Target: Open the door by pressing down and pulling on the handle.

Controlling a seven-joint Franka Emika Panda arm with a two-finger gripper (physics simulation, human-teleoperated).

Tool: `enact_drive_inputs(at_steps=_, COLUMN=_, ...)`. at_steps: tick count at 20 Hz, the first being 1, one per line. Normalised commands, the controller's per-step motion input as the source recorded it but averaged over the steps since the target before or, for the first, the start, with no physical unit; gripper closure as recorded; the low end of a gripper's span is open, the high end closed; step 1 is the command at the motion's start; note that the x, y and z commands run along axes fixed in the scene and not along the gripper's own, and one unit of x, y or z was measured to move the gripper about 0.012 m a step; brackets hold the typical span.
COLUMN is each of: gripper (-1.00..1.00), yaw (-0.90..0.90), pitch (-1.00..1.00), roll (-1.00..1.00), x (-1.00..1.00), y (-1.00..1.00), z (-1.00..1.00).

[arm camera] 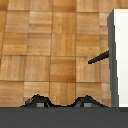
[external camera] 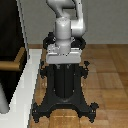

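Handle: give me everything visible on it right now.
The handle is a short tan, wood-looking lever bar at the exterior view's left edge, lying roughly level, with a darker brown stem or end piece at its right end. It sits against the dark door, beside the white frame. Its left part is cut off by the picture edge. Nothing touches it: the gripper hangs well apart, over the black pedestal. In the wrist view it shows only as a thin dark bar jutting from the white frame.

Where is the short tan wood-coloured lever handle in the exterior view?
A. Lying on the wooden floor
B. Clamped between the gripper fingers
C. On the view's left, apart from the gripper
C: the short tan wood-coloured lever handle juts out at the exterior view's left edge, while the gripper hangs mid-frame, apart from it.
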Motion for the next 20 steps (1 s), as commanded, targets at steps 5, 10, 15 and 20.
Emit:
enact_drive_inputs(at_steps=5, gripper=-1.0, yaw=0.0, pitch=0.0, roll=0.0, x=0.0, y=0.0, z=0.0)
enact_drive_inputs(at_steps=10, gripper=-1.0, yaw=0.0, pitch=0.0, roll=0.0, x=0.0, y=0.0, z=0.4)
enact_drive_inputs(at_steps=15, gripper=-1.0, yaw=0.0, pitch=0.0, roll=0.0, x=0.0, y=0.0, z=0.6)
enact_drive_inputs(at_steps=20, gripper=-1.0, yaw=0.0, pitch=0.0, roll=0.0, x=0.0, y=0.0, z=1.0)
